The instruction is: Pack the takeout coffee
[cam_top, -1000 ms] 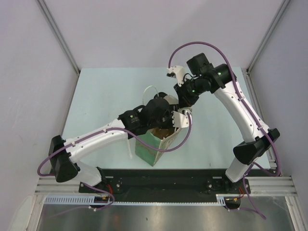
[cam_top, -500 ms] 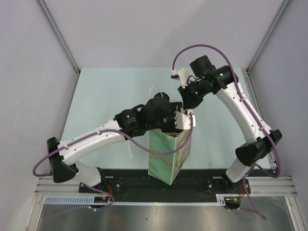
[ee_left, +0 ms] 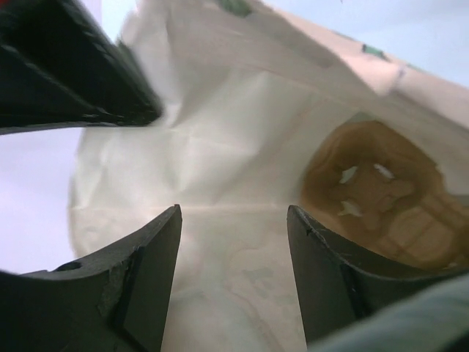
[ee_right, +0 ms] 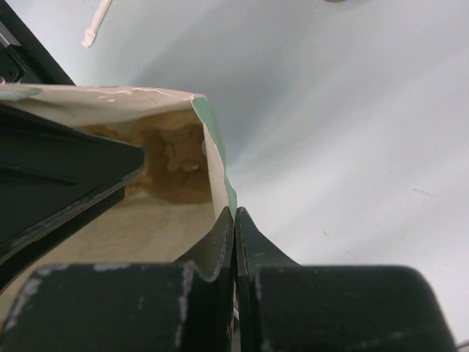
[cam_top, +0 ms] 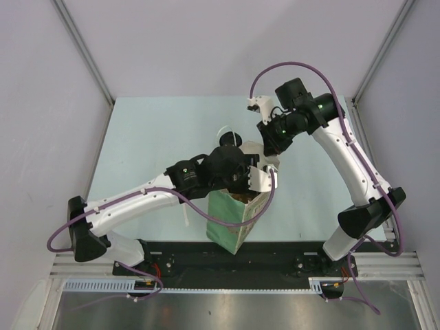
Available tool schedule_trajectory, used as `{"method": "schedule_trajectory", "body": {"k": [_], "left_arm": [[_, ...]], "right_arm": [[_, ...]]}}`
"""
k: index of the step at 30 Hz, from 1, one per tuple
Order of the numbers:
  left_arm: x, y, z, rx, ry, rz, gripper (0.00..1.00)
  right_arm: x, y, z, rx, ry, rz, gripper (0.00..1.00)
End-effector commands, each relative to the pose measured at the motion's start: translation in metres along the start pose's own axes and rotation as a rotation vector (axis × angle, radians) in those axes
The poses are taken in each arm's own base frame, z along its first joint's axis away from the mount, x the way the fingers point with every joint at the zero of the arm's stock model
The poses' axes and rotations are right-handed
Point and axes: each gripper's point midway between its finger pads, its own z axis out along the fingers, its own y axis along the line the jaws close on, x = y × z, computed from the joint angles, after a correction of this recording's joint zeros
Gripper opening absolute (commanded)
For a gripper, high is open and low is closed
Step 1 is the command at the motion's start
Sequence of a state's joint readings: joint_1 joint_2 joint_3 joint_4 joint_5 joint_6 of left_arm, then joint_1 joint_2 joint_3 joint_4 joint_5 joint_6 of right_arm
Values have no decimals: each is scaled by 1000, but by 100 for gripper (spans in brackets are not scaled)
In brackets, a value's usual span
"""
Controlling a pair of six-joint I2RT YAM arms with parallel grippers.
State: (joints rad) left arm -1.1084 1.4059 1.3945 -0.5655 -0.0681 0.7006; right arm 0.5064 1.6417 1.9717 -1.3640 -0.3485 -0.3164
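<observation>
A green paper bag (cam_top: 230, 221) with a pale inside stands tilted between the arms. My right gripper (cam_top: 272, 152) is shut on the bag's upper rim (ee_right: 214, 158); the paper runs into the closed fingertips. My left gripper (cam_top: 249, 177) reaches into the bag's mouth, and its fingers (ee_left: 150, 253) stand apart with nothing between them. At the bottom of the bag lies the brown pulp carrier (ee_left: 374, 194). The takeout coffee's black lid shows behind my left gripper.
A white stir stick (cam_top: 185, 214) lies on the pale green table (cam_top: 144, 137) left of the bag, also seen as a stick (ee_right: 96, 22) in the right wrist view. The bag's white handle (cam_top: 227, 132) sticks up behind the left wrist.
The bag has been lifted and swung toward the near edge, then drawn back a little. My left gripper's fingers have spread wider inside it. The right gripper stays shut on the rim.
</observation>
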Motion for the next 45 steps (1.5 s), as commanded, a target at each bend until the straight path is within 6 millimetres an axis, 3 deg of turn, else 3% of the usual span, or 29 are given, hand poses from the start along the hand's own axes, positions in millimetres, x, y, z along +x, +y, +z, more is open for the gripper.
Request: {"method": "schedule_trajectory", "body": {"k": [1,11,26,32,37,40,45], "left_arm": [[-9,9,-6,-56,-53,37,65],[9,-9,2,5,0,231,61],[23,-28,5,100,56,410,70],[-3,-10,-8,10,-47,402,73],[-38,11,-34,-68,-171,378,76],[-57,12,-50,-58,-256,361,88],[-74,17,-75,-65,-332,334,92]], "right_arm": [[15,16,-21,-29,32,0,0],[18,13,-15,-32,46,7,0],[20,12,-9,-48,59,10,0],[21,10,-6,-46,69,13,0],[20,9,-5,-48,68,13,0],[19,9,-6,-48,63,13,0],[20,8,-6,-49,66,6,0]]}}
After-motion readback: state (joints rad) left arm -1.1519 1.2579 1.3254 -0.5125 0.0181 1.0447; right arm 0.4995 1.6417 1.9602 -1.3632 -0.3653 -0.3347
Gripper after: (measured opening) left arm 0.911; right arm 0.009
